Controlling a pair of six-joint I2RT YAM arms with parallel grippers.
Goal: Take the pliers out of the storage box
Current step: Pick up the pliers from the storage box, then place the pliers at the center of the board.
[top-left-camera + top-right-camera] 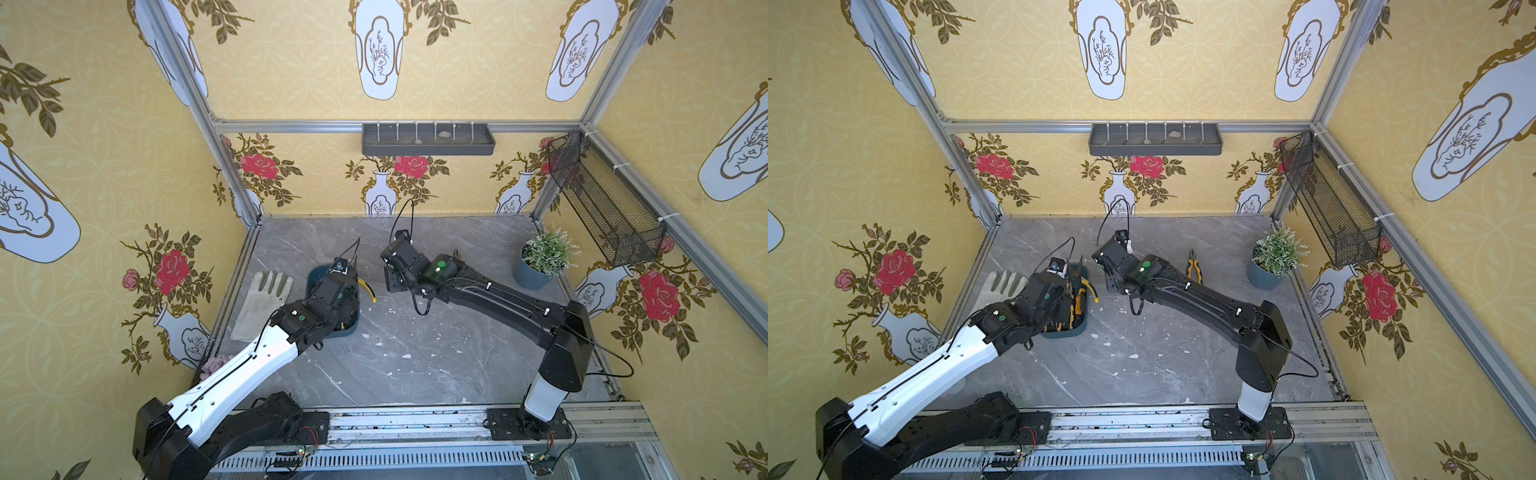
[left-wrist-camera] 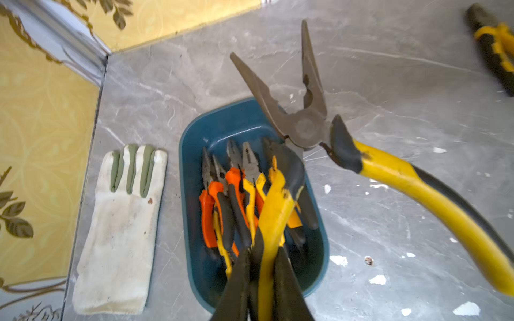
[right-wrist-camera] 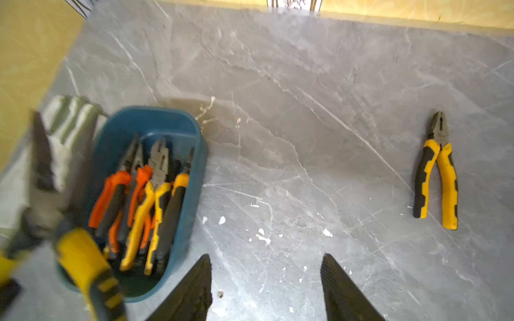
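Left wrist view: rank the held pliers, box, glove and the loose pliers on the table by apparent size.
1. held pliers, though nearness to the camera inflates them
2. box
3. glove
4. loose pliers, cut off by the picture's edge

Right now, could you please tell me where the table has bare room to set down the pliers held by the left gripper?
The widest bare stretch of table lies between the storage box and the lone pliers, beneath the open right gripper. It is crowded inside the box and beside the glove.
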